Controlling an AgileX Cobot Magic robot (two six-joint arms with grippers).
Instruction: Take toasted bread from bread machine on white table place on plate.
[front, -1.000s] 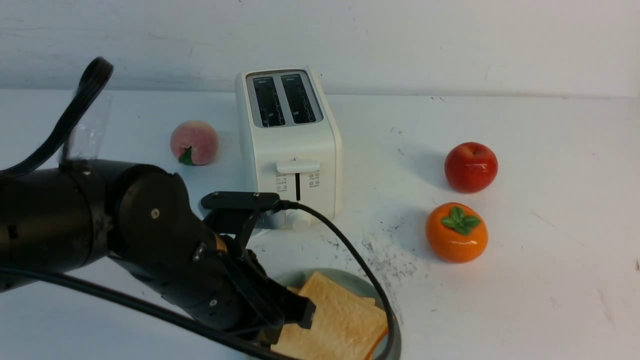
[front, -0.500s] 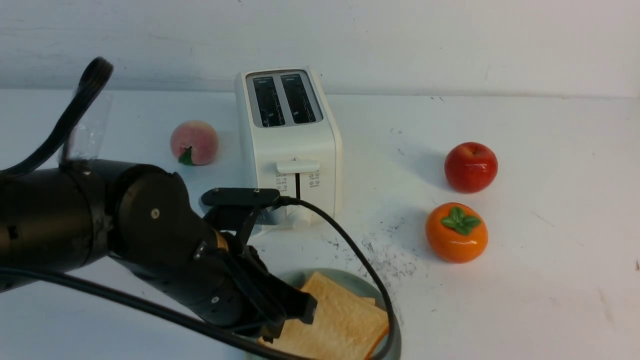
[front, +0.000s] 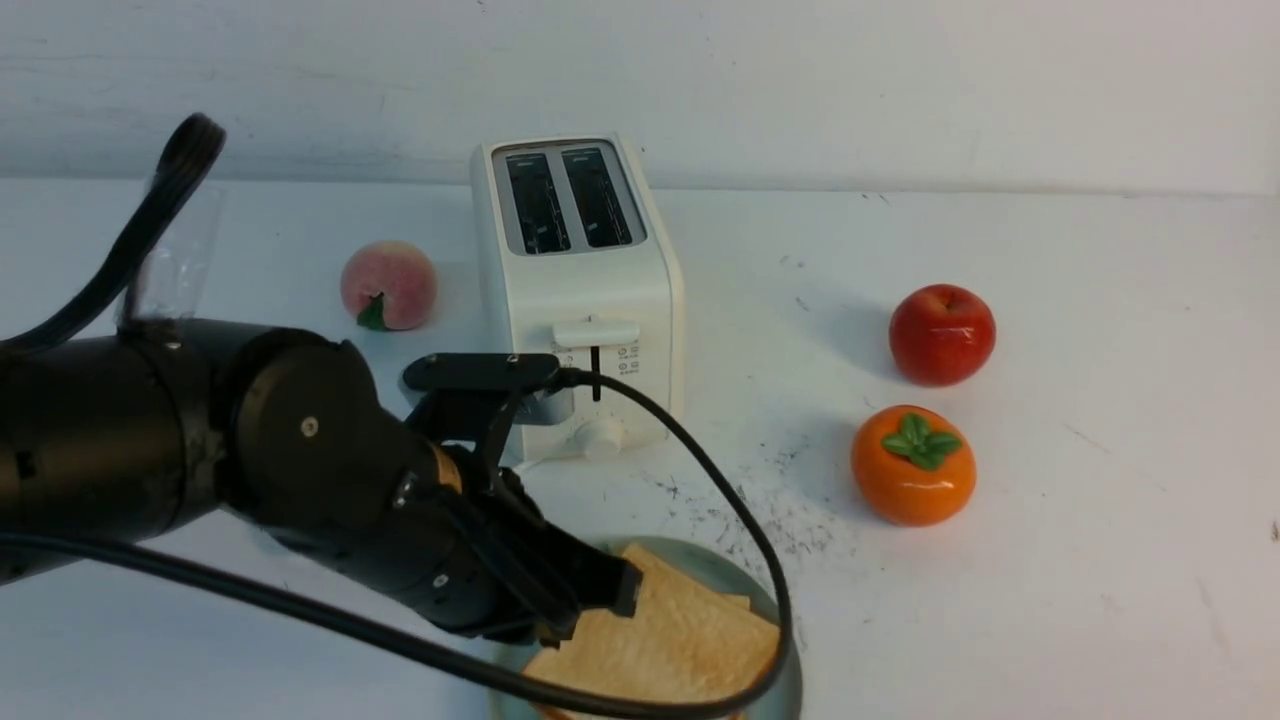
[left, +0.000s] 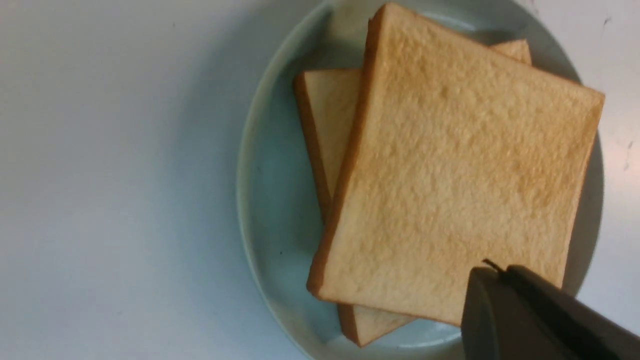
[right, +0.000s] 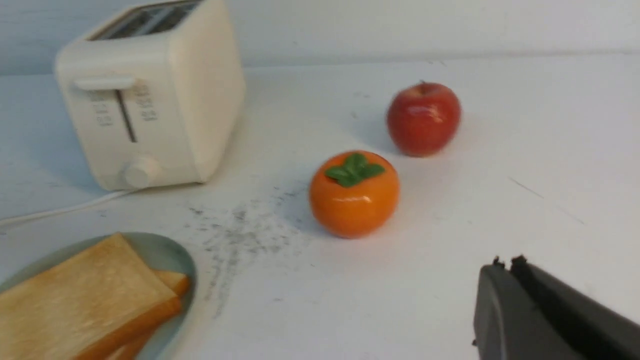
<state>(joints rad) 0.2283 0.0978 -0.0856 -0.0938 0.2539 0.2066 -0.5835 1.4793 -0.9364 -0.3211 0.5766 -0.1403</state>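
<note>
This looks like a robot test bench set up as a mock kitchen, not a real home. A bare white worktop (front: 1050, 560), scuffed and speckled with dark marks, stands against a plain white wall (front: 900, 80). On it are a toaster (front: 580, 290), a plate (front: 700, 562) of toast (front: 670, 640) and glossy toy fruit: a peach (front: 388, 285), an apple (front: 942, 334) and a persimmon (front: 913, 465).

A pink peach (front: 388, 285) lies tipped over at the left, while a red apple (front: 942, 333) stands at the right just behind an orange persimmon (front: 913, 465) with a green calyx.
</note>
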